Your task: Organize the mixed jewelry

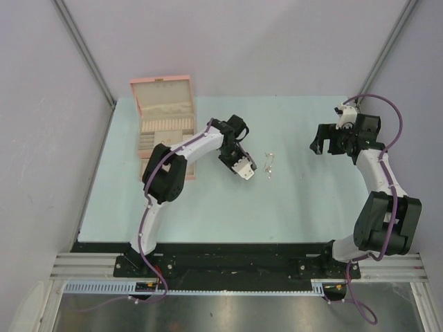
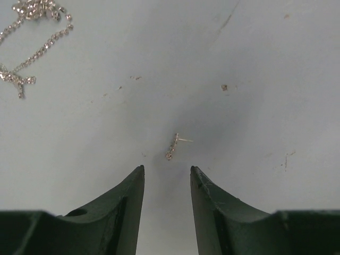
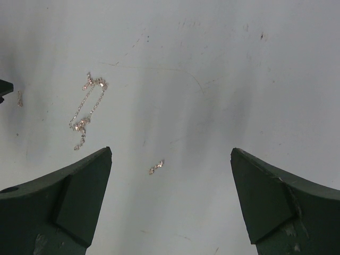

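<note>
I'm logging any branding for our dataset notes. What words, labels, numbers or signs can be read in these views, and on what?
No readable text in any view.
Open pink jewelry box: no print visible on lid or trays.
Thin silvery chain, small silvery stud earring, pale blue tabletop: unmarked.
Left tool, right tool: plain dark green.
Black base rail: tiny coloured spots, too small to read.
</note>
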Controlling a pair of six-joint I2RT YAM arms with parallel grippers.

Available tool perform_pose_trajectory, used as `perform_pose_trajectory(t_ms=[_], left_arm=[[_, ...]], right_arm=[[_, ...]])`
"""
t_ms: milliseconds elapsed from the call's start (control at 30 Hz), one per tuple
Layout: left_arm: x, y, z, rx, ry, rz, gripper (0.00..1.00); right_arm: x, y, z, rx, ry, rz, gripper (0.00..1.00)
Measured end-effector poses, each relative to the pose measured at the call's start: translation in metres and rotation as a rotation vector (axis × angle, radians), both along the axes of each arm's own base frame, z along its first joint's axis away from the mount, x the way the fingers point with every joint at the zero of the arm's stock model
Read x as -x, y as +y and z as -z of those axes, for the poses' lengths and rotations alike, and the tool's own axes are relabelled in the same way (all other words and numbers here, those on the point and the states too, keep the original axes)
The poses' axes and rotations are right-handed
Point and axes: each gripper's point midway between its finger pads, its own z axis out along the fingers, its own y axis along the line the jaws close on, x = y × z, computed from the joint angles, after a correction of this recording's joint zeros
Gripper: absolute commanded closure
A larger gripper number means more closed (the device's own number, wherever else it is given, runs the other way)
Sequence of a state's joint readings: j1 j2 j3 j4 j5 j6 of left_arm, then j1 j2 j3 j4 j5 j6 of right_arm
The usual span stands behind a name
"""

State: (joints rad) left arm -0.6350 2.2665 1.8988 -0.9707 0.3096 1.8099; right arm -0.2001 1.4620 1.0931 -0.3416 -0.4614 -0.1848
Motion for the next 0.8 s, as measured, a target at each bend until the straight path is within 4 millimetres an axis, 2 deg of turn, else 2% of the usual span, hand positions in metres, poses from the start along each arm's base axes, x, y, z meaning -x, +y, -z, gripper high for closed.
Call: perform_pose_trajectory(t_ms=[333, 800], left_arm=[[0.007, -0.004, 0.017, -0.021, 0.026, 0.021, 0.60], [0.005, -0.007, 0.018, -0.030, 0.017, 0.046, 0.69]], right_arm=[[0.000, 0.000, 0.000, 0.000, 0.000, 0.000, 0.00], [0.000, -0.001, 0.001, 0.002, 0.002, 0.000, 0.00]])
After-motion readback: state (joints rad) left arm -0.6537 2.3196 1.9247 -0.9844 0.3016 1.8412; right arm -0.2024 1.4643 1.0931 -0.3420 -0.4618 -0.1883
